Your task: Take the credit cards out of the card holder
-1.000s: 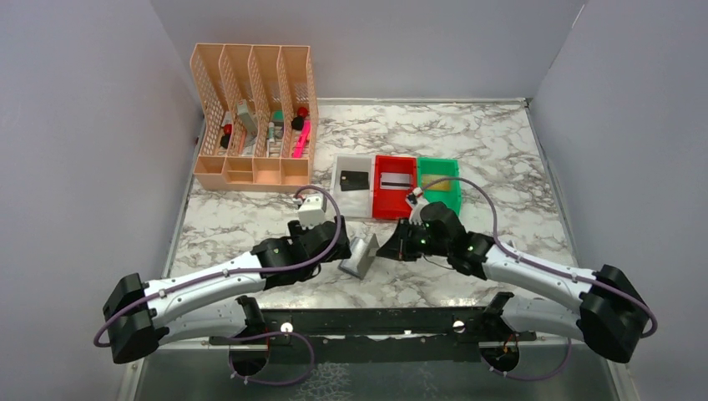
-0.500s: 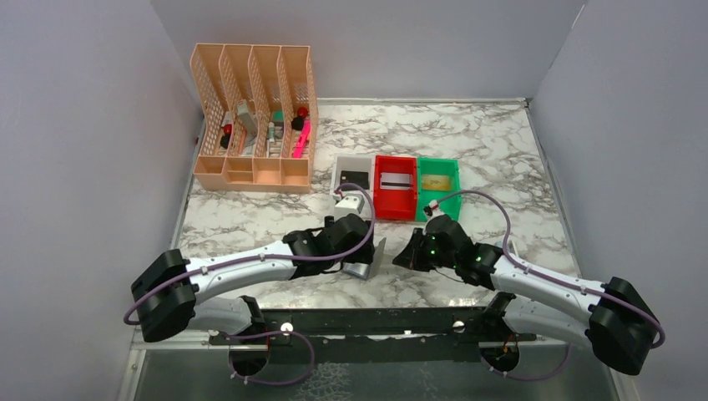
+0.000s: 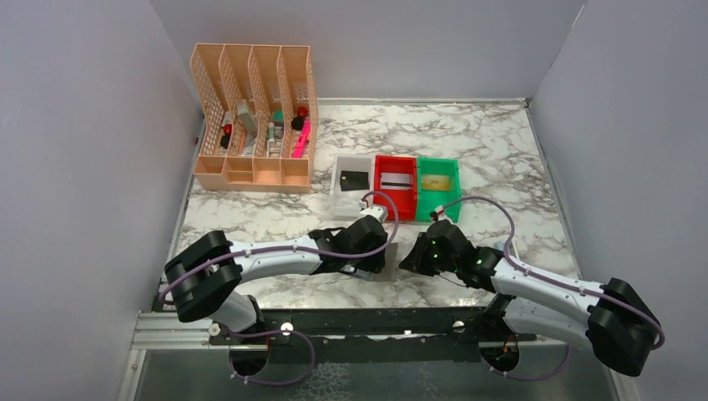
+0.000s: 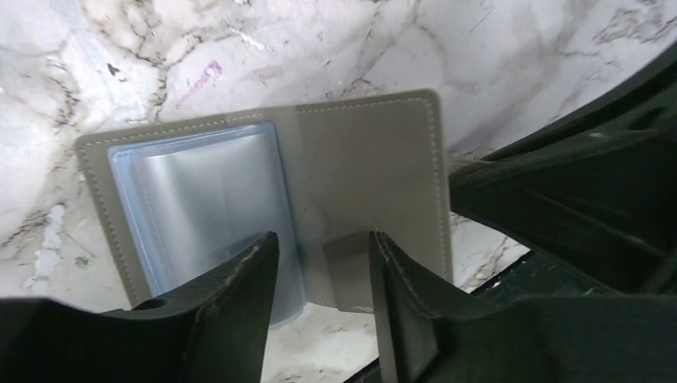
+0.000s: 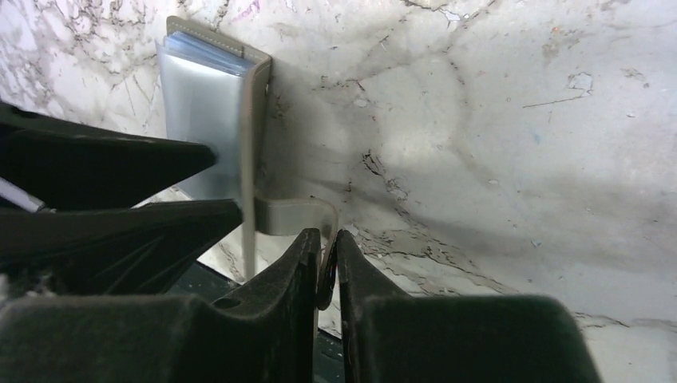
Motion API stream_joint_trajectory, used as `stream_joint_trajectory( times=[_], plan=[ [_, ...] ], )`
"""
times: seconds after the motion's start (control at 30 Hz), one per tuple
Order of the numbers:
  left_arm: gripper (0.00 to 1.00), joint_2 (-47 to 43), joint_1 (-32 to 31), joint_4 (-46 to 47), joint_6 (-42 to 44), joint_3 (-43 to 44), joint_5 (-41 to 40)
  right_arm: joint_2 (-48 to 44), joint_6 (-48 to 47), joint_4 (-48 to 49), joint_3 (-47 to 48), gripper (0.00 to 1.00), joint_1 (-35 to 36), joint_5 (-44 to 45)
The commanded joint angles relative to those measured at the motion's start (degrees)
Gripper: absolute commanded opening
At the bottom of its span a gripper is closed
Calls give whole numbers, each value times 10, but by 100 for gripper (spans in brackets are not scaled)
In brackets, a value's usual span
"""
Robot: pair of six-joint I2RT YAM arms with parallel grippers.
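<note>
The card holder [image 4: 351,183] stands tilted and open on the marble, light-blue pockets [image 4: 207,199] to the left, grey flap to the right; the pockets look empty. In the top view it [image 3: 381,272] is mostly hidden under my left gripper [image 3: 370,261]. My left gripper [image 4: 323,275] is open, its fingers astride the holder's near edge. My right gripper [image 5: 326,255] is shut on the holder's grey strap [image 5: 291,214], right of the holder [image 5: 207,120]. The black card [image 3: 354,177] lies in the white bin, the silvery-white striped card [image 3: 396,180] in the red bin, the gold card [image 3: 438,181] in the green bin.
White bin [image 3: 341,203], red bin [image 3: 395,210] and green bin [image 3: 441,206] stand in a row behind the grippers. An orange mesh organiser [image 3: 253,125] with pens stands at the back left. A black rail [image 3: 376,322] runs along the near edge. Grey walls enclose the table.
My left arm has swung right and nearer, over the holder. The holder is still standing tilted and open. My right gripper shifted slightly right, still holding the strap.
</note>
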Motion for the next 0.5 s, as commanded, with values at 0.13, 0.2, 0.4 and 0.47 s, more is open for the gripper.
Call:
stream_joint_trajectory(
  times=[0.13,0.2,0.4,0.47],
  plan=[
    [44,32,-3,21,-22,2,17,-53,-7,-23,23,33,0,8],
    [44,31,-3,18,-22,3,14,-60,-11,-28,31,38,0,5],
    [44,30,-3,11,-23,6,8,-65,-33,-36,71,40,0,-21],
    [44,29,-3,7,-23,8,5,-68,-39,-42,81,38,0,-18]
  ],
)
